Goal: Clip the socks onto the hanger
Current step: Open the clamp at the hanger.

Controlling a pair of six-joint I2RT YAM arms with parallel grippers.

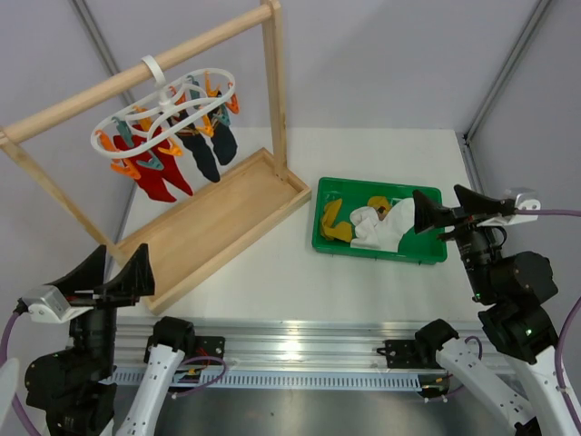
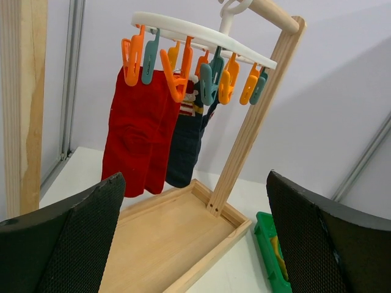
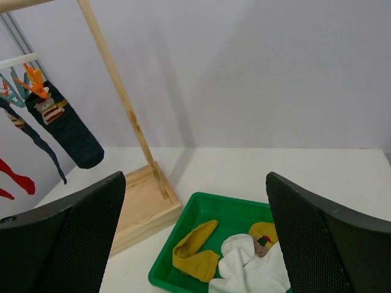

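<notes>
- We see the wooden rack [image 1: 218, 218] on the tabletop [image 1: 272, 282], with the hanger [image 2: 183, 25] hooked over its bar.
- The green tray [image 3: 214, 213] lies right of the rack and holds the socks [image 1: 372, 227], white and mustard, heaped together.
- The left end effector [image 1: 116, 262] and right end effector [image 1: 438, 198] are both spread and empty.
- We judge the socks light, limp and easy to bunch; we would pinch one by a free cuff edge.
- We find no readable writing.

The white looped hanger [image 2: 183, 27], with orange and teal pegs, hangs level by its hook from the top bar of the wooden rack [image 1: 273, 100]. White and mustard socks [image 1: 374, 227] lie heaped, unclipped, right of the rack's base.
</notes>
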